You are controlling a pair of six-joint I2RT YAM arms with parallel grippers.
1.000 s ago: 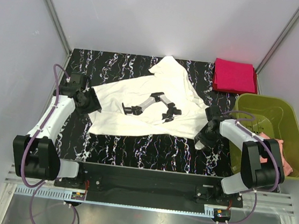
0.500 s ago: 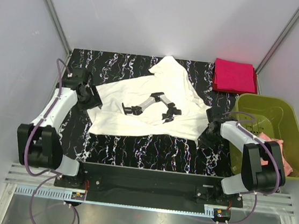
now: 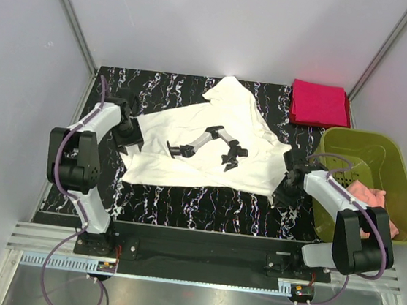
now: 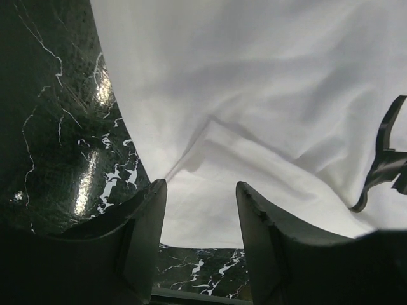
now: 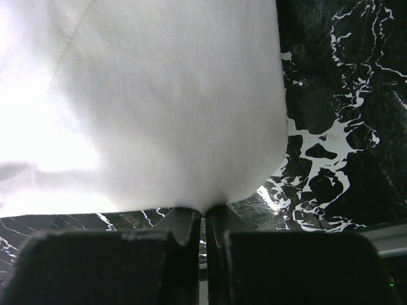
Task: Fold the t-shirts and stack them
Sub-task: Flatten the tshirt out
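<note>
Both arms reach low over the black marbled worktop [image 3: 206, 197]. Left tool [image 4: 200, 190], released, straddles an edge of the spread cream-white cloth t-shirt [image 3: 162, 129]; right tool [image 5: 205, 213], open a second ago, now pinches its corner.

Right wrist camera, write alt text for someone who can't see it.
The right gripper is pinched shut on the near edge of the cream-white t-shirt, which fills most of the view. Black marbled table shows to the right and below the cloth.
</note>
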